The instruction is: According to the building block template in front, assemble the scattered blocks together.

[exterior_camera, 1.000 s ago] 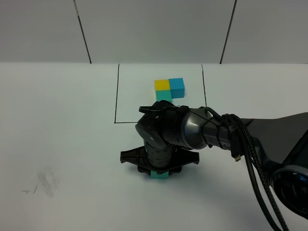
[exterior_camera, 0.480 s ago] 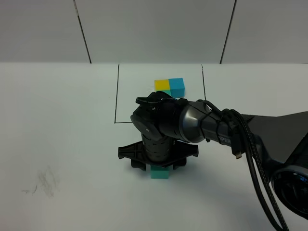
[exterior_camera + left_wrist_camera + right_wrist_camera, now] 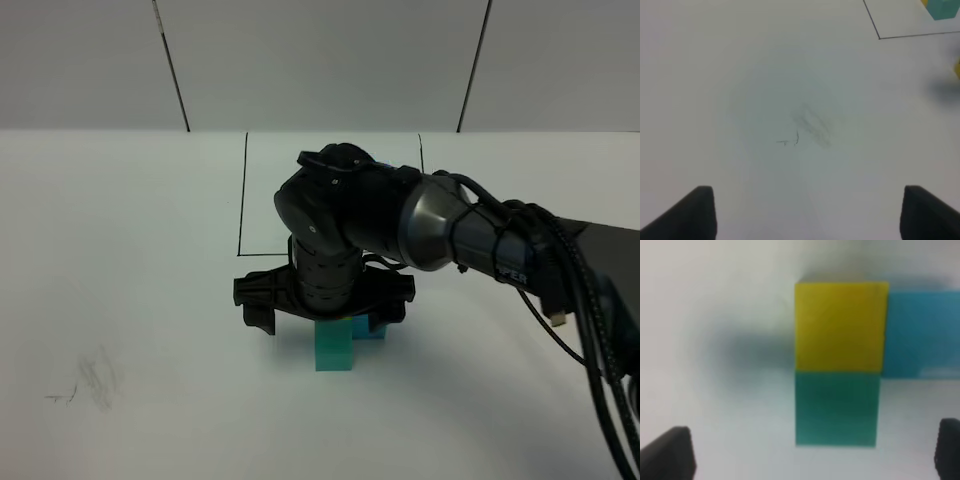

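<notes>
Our right claw [image 3: 815,452] hangs wide open, gripping nothing, over three small matte cubes — yellow [image 3: 841,326], blue [image 3: 922,334], teal-green [image 3: 836,408] — apparently already joined.

A high camera looks down across the white tabletop [image 3: 120,280] toward the back wall, the left wrist camera looks from mid-height onto a pencil smudge [image 3: 812,125] also seen from above, and the right wrist camera peers straight down, close, at the joined blocks [image 3: 840,365].
</notes>
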Controlling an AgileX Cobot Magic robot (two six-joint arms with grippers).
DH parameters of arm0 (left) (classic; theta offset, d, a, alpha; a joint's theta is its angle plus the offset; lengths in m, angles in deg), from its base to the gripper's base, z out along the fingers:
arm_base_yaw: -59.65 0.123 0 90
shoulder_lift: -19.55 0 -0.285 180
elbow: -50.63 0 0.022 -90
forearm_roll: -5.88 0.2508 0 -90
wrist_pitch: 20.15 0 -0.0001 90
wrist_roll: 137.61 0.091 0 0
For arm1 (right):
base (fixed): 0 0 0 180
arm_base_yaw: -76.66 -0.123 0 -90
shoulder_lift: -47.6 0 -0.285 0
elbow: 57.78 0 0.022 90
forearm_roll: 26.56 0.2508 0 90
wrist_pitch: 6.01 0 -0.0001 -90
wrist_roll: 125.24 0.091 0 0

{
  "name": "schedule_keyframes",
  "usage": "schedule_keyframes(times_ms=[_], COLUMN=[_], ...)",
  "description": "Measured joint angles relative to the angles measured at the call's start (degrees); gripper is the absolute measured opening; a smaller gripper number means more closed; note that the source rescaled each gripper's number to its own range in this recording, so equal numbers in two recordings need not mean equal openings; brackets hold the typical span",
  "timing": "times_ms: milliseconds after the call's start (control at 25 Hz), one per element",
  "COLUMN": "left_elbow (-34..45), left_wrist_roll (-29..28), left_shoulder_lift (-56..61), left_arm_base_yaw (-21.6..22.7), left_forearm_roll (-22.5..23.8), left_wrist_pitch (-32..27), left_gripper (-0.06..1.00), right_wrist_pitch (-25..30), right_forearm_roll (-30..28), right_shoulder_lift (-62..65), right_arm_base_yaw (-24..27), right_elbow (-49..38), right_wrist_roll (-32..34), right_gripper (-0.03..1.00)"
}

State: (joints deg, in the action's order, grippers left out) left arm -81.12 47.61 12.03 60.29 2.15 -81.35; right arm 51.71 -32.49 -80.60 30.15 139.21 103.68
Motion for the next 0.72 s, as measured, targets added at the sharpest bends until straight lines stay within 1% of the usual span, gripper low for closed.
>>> schedule_keyframes(times_ms=[80, 160, 320, 360, 440, 480, 560, 600, 720], left_elbow=[0.0, 0.0, 0.0, 0.0, 0.0, 0.0, 0.0, 0.0, 0.0], left_wrist_roll=[0.0, 0.0, 0.0, 0.0, 0.0, 0.0, 0.0, 0.0, 0.0], left_shoulder_lift=[0.0, 0.0, 0.0, 0.0, 0.0, 0.0, 0.0, 0.0, 0.0], left_arm_base_yaw=[0.0, 0.0, 0.0, 0.0, 0.0, 0.0, 0.0, 0.0, 0.0], left_forearm_roll=[0.0, 0.0, 0.0, 0.0, 0.0, 0.0, 0.0, 0.0, 0.0], left_wrist_pitch=[0.0, 0.0, 0.0, 0.0, 0.0, 0.0, 0.0, 0.0, 0.0], left_gripper=[0.67, 0.67, 0.67, 0.67, 0.67, 0.67, 0.67, 0.67, 0.67], right_wrist_pitch=[0.8, 2.5, 6.8, 7.6, 8.1, 8.0, 7.4, 6.8, 4.7], right_forearm_roll=[0.1, -2.2, -14.4, -17.5, -21.7, -23.3, -24.8, -25.0, -24.2], right_shoulder_lift=[2.2, 4.8, 10.1, 11.3, 14.3, 15.6, 18.6, 20.1, 23.7], right_arm_base_yaw=[0.0, 0.0, 0.2, 0.7, 2.4, 3.9, 8.0, 10.1, 18.6], right_elbow=[0.0, 0.0, 0.0, 0.0, 0.0, 0.0, 0.0, 0.0, 0.0], right_wrist_roll=[0.0, -0.1, -0.1, -0.6, -2.9, -4.9, -10.0, -12.6, -23.0], right_gripper=[1.00, 1.00, 1.00, 1.00, 1.00, 1.00, 1.00, 1.00, 1.00])
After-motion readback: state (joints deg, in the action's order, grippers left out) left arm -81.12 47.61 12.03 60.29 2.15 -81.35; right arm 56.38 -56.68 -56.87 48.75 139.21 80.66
